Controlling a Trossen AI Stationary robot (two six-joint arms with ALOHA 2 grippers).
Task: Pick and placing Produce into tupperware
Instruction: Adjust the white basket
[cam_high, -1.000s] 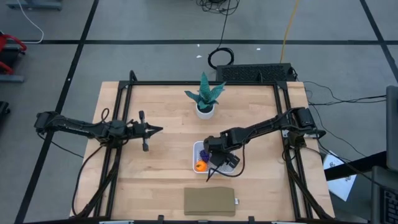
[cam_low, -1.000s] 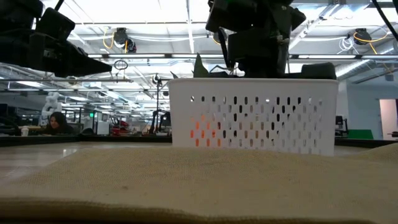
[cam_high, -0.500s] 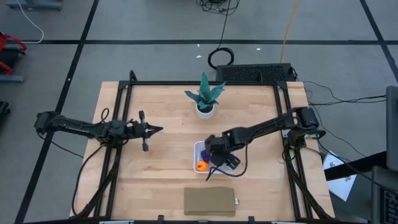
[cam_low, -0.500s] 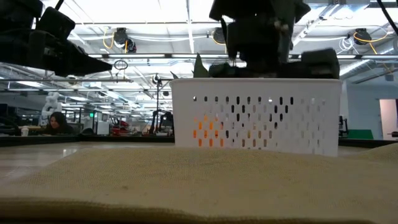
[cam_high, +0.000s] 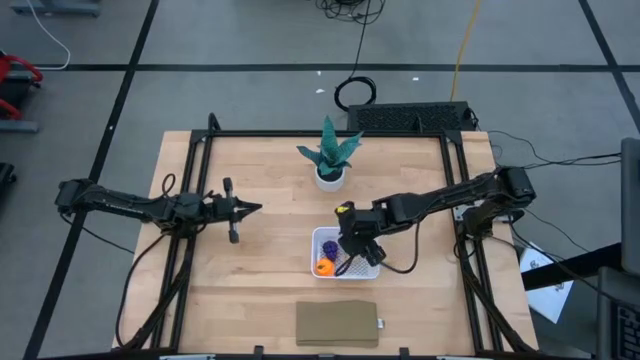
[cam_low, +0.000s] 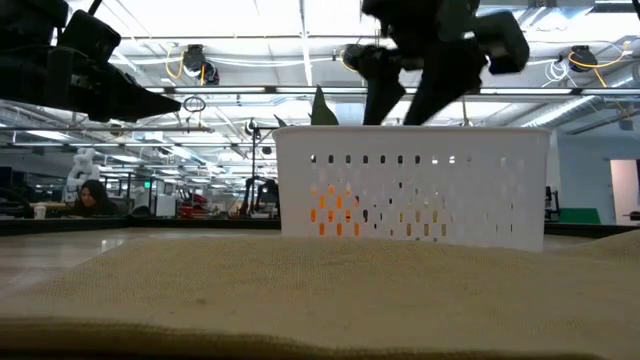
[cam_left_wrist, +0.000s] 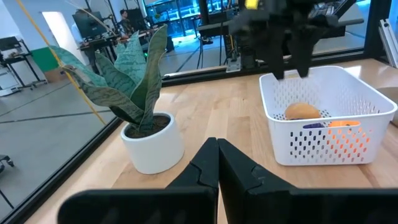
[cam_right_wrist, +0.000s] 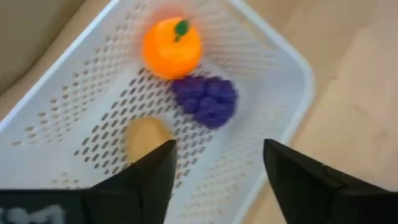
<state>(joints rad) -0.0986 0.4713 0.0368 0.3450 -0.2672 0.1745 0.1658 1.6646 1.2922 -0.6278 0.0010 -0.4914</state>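
Note:
The white tupperware (cam_high: 346, 254) rests flat on the table, right of centre. Inside it lie the round orange piece (cam_right_wrist: 171, 46), the dark purple bumpy piece (cam_right_wrist: 205, 99) and the tan oval piece (cam_right_wrist: 146, 138), all on its dotted bottom. My right gripper (cam_right_wrist: 217, 177) hovers open above the tupperware (cam_low: 410, 185), pointing down and touching nothing. It also shows in the high view (cam_high: 352, 240). My left gripper (cam_high: 248, 208) is shut and waits over the table's left half, level, aimed toward the tupperware (cam_left_wrist: 323, 118).
A teal potted plant (cam_high: 330, 158) stands near the far edge, beyond the tupperware. A flat brown slab (cam_high: 337, 324) lies at the near edge, in front of the tupperware, and fills the low view's foreground (cam_low: 300, 300). Bare wood lies between the two arms.
My right gripper has risen from inside the tupperware to above its rim, and its arm has drawn back a little toward the table's right edge. The three pieces stay in the tupperware. The left arm has kept still.

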